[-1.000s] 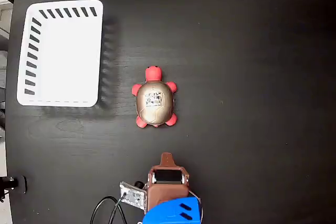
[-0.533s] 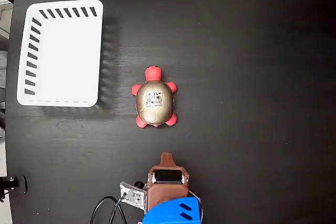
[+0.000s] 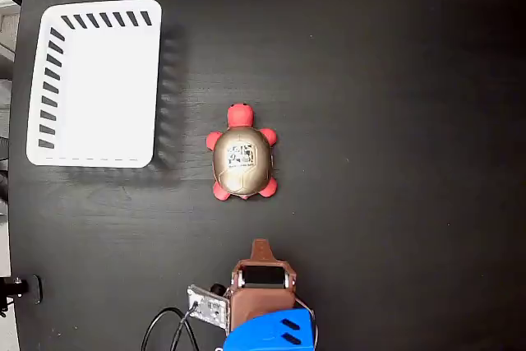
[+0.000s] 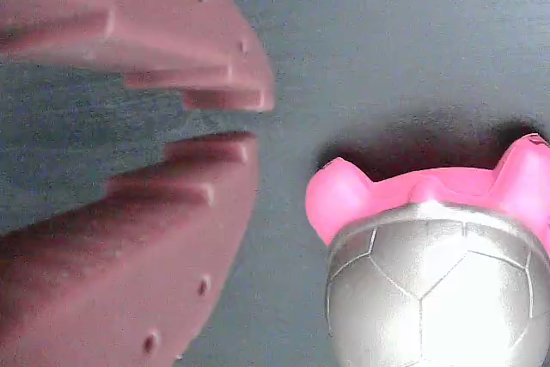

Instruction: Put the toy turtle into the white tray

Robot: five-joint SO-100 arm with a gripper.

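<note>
The toy turtle point(image 3: 242, 156) is lying flat on the dark tabletop point(image 3: 386, 121), near the middle of the fixed view, with its red head pointed toward the top of the picture and its four red feet spread around the gold-bronze shell. A small white patterned sticker is being carried on the top of the shell. In the wrist view the turtle point(image 4: 434, 272) is seen close up, low and to the right, its rear edge and smooth panelled shell facing the camera.

The shell is being judged as hard, rigid plastic, glossy and domed, so it is likely to be light but slippery; a hold high on the dome could be squeezed off. A grip across the narrow width of the shell, low down between the front and back feet, is thought to be the safest place.

The white tray point(image 3: 95, 84) is standing well apart from the turtle, toward the upper left of the fixed view, and nothing is seen inside it.

The jaws point(image 4: 241, 118) are being held almost closed in the wrist view, only a thin gap showing between the tips, and nothing is being gripped. The arm point(image 3: 261, 297) is seen at the bottom edge of the fixed view, short of the turtle and not touching it. A wider opening is judged to be needed before the shell can be straddled.
</note>
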